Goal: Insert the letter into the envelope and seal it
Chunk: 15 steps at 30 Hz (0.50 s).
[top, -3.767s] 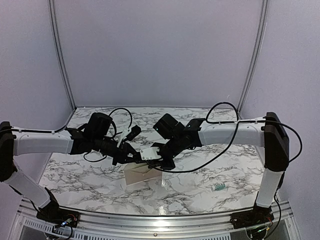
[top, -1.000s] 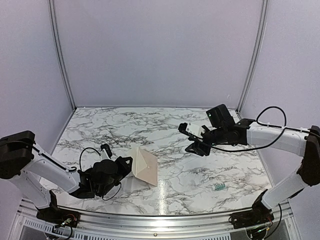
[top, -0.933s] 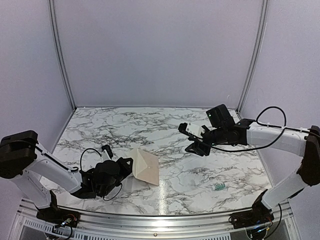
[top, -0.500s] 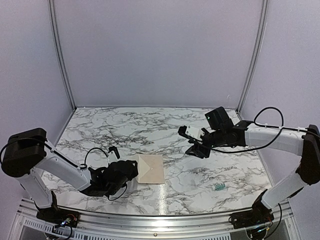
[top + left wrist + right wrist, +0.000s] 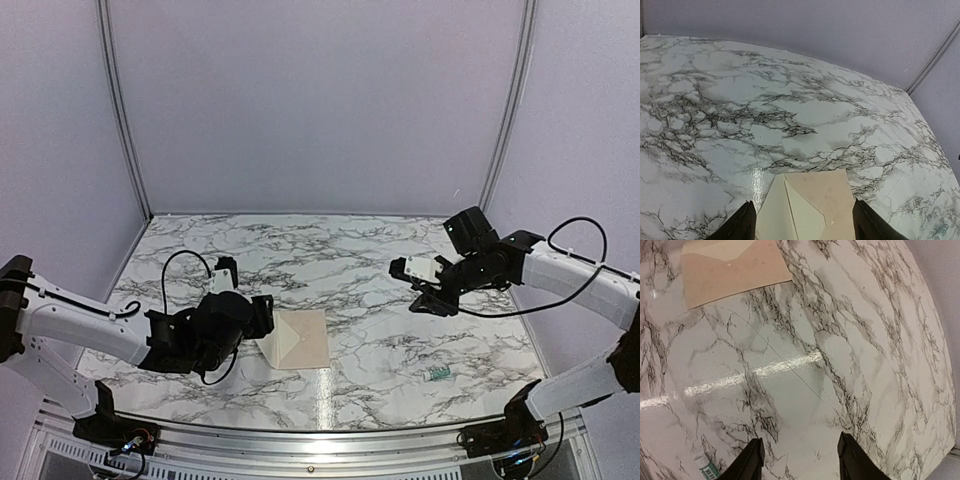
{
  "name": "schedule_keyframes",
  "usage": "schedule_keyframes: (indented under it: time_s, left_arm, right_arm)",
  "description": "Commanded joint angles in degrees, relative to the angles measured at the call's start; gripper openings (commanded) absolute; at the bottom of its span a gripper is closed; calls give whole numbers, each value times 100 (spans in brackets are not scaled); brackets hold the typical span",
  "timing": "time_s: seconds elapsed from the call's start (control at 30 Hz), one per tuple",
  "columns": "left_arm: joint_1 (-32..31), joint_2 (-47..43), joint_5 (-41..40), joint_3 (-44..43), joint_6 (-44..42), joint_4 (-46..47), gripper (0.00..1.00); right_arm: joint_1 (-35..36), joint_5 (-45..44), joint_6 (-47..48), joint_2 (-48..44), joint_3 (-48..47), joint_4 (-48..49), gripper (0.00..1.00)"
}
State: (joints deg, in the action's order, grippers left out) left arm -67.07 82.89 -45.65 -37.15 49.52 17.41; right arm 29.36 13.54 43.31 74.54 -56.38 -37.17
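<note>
Envelope lies on the marble tabletop, lower centre of the top view, its pale triangular flap opened out to the left. Left hand sits at the envelope's left edge. Its fingers are spread wide with nothing between them. Right hand is at right of centre, well apart from the envelope. It is partly open above the tabletop and grips nothing.
</note>
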Motion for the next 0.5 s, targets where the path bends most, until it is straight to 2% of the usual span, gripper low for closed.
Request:
schedule_keyframes:
  time_s: [0.0,0.13,0.3,0.47]
  left_arm:
    - [27,-187,161,-453,-2144,-299,70]
    - [36,-120,664,-796,-2610,-300,70]
    - [36,218,1551,-1127,-2744,-291,70]
    - [36,578,2377,-1431,-2858,-291,68]
  right_arm:
    - [-72,-115,764,-328,377,-1223,46]
    - [-79,-585,1127,-605,896,-1473,46]
    - [-80,-1269,1504,-994,1562,-1410,49]
    - [-77,-1328,1668,-1207,1957,-1225,50]
